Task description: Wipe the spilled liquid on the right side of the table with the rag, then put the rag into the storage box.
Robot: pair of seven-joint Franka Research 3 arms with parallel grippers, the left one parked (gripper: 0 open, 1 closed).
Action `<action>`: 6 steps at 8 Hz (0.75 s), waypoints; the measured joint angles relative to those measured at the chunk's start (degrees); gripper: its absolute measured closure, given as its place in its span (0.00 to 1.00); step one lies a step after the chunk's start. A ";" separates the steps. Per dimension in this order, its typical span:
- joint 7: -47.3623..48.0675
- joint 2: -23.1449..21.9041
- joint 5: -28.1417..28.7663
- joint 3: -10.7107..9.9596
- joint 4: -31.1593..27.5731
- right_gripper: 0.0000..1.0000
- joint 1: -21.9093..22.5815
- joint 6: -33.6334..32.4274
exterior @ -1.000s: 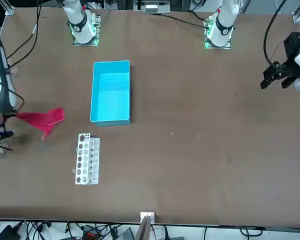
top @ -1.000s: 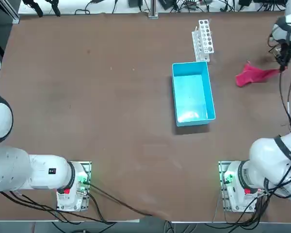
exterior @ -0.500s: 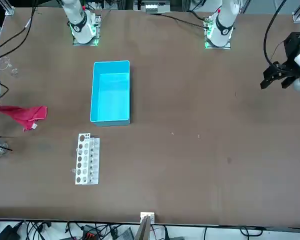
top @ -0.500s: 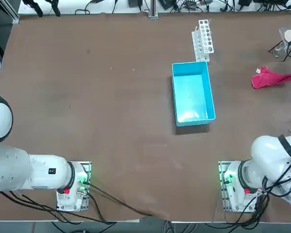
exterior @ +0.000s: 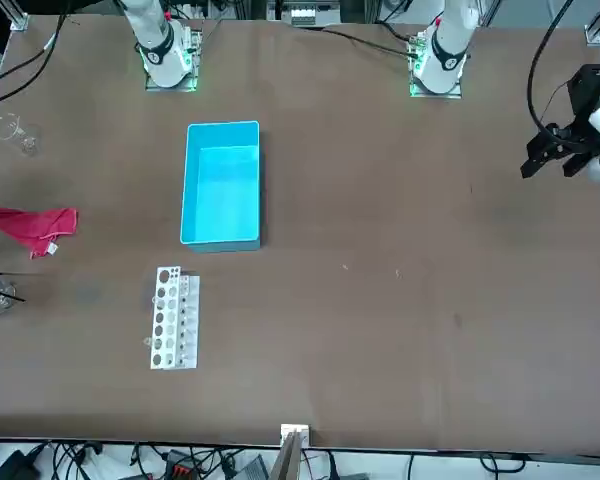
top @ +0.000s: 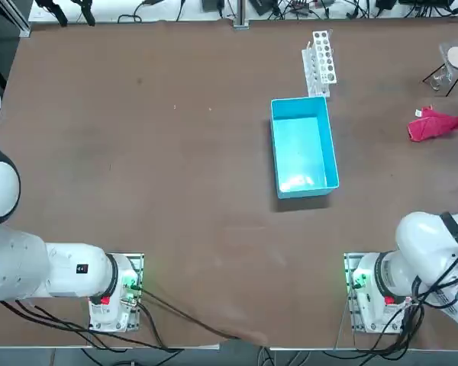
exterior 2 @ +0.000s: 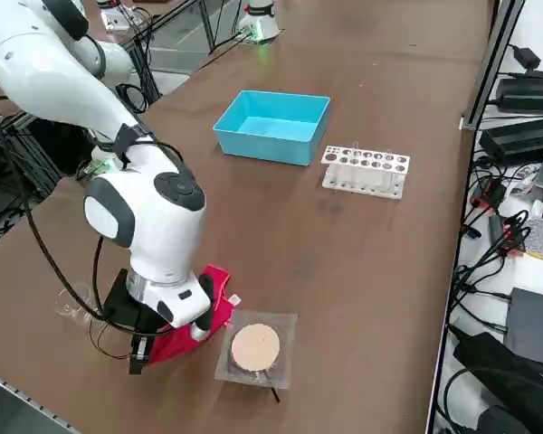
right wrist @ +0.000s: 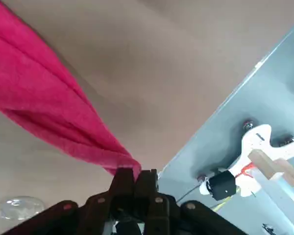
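While the right gripper (right wrist: pixel 135 173) is positioned at the right side of the table (top: pixel 214 229), its fingers are closed on one end of the rag (right wrist: pixel 54 93). The grip is narrow, with the cloth pinched at the fingertips. From this point the rag widens and extends away from the gripper, toward the middle of the table. The free end points toward the side where the box (top: pixel 304 145) is located, but remains well apart from it. A small white tag (exterior: pixel 52 248) projects from the free end. Whether the underside of the rag touches the tabletop cannot be determined.

The rag lies outside the box, to its right in the top view. The box stands upright and open, and its visible floor is bare. The white rack (exterior 2: pixel 366 172) stands near the end of the box farther from the arm bases. A clear cup (exterior: pixel 18 135) lies on the base side of the rag; a clear case (exterior 2: pixel 255 348) with a round tan disc is located near the rag on the opposite side.
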 joint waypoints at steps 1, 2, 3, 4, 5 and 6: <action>0.00 -1.34 3.55 1.67 0.37 0.98 0.02 -3.29; 0.17 -3.41 8.21 4.20 0.54 0.98 0.29 -9.12; 2.56 -5.63 11.83 7.02 0.63 0.98 0.86 -14.43; 7.45 -7.92 15.79 9.98 0.66 0.98 1.39 -19.17; 12.84 -9.96 20.35 12.71 0.61 0.98 1.77 -23.05; 18.32 -11.57 25.24 14.76 0.56 0.98 2.02 -25.48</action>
